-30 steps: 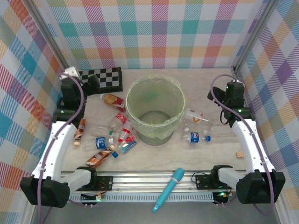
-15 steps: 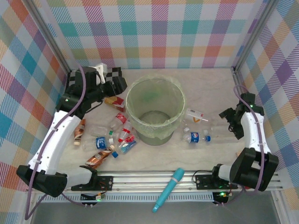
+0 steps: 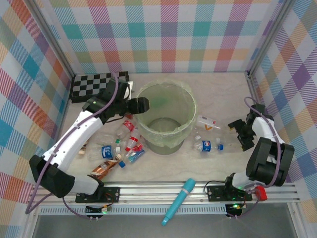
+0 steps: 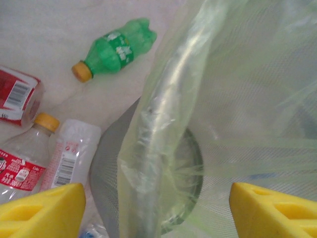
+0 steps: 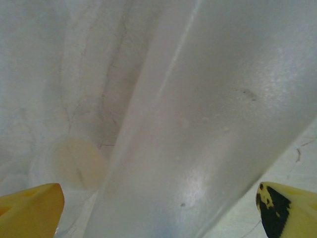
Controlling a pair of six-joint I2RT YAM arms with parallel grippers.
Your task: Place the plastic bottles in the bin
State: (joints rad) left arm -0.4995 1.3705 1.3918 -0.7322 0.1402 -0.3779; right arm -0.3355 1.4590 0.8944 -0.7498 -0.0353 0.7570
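The grey bin (image 3: 163, 119) with its pale-green liner stands mid-table. My left gripper (image 3: 142, 105) hangs at its left rim, open, yellow fingers (image 4: 39, 210) astride the lined rim (image 4: 163, 124), holding nothing. Plastic bottles lie left of the bin: red-labelled ones (image 3: 128, 130), a blue-labelled one (image 3: 106, 151), an orange-brown one (image 3: 103, 169). The left wrist view also shows a green bottle (image 4: 119, 47) and red-labelled ones (image 4: 22, 166). Right of the bin lie a blue-labelled bottle (image 3: 208, 145) and a white-and-red-labelled one (image 3: 207, 121). My right gripper (image 3: 237, 131) is low at the right, open, a clear bottle (image 5: 198, 124) between its fingers (image 5: 29, 210).
A black-and-white checkerboard (image 3: 96, 82) lies at the back left. A long teal tube (image 3: 179, 201) rests across the front rail (image 3: 148, 189). Plaid walls close in the back and both sides.
My left arm has swung from the checkerboard corner over to the bin's left rim, its jaws narrowing a little. My right arm has folded down toward the table on the right.
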